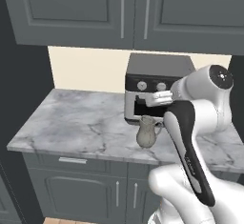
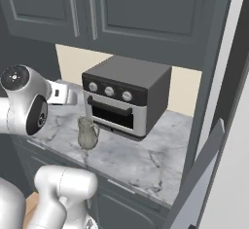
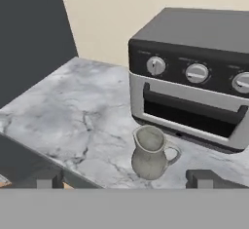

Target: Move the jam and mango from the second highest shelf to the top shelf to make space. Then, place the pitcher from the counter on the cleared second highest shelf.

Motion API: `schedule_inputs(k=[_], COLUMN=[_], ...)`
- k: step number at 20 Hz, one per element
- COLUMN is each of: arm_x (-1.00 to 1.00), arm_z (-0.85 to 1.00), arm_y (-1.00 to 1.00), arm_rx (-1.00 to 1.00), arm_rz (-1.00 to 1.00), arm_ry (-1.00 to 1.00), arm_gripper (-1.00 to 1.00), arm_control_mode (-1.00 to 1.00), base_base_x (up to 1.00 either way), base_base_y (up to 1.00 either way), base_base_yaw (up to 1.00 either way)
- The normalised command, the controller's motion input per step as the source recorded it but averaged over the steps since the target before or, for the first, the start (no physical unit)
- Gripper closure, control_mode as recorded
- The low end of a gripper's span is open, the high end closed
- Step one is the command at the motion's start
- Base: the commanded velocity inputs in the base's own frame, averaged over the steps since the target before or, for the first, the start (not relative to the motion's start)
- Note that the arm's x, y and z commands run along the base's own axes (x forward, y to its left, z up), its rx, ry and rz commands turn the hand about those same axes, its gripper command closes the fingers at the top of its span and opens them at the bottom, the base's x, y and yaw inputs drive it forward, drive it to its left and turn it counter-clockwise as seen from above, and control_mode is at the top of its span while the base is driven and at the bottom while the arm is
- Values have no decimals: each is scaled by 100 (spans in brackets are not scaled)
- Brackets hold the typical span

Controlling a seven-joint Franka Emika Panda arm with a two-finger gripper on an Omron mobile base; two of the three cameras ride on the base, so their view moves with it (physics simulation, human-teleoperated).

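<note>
One pitcher [image 1: 147,132] stands upright on the counter [image 1: 71,123] in your left base view, just in front of the toaster oven [image 1: 155,87] and near the counter's front edge. The white arm rises at the lower right and its hand reaches toward the oven, above the pitcher; you cannot tell the fingers from here.

In your right base view, the pitcher [image 2: 87,132] stands at the left front corner of the toaster oven [image 2: 127,101], with its handle turned toward the oven. The counter [image 2: 141,162] runs to the right, up to a tall grey panel.

In your hand view, the gripper [image 3: 126,178] has its two dark tips wide apart and holds nothing. The pitcher [image 3: 150,153] stands between them, further away on the marble, with its handle pointing right. The toaster oven [image 3: 194,77] is just behind it.
</note>
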Motion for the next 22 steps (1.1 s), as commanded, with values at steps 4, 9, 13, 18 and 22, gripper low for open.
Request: schedule_inputs(k=[4, 9, 13, 18, 22], arm_x=[0, -1, 0, 0, 19], arm_z=[-35, -47, -61, -73, -29], arm_y=[-1, -22, -61, -73, -28], arm_rx=[-26, -22, -1, 0, 1], arm_rz=[20, 26, 33, 30, 13], arm_ry=[38, 27, -1, -6, -2], arm_gripper=[-100, -100, -100, -100, -100], arm_control_mode=[-100, -100, -100, -100, -100], base_base_x=[0, 0, 0, 0, 0], base_base_y=[0, 0, 0, 0, 0], base_base_yaw=[0, 0, 0, 0, 0])
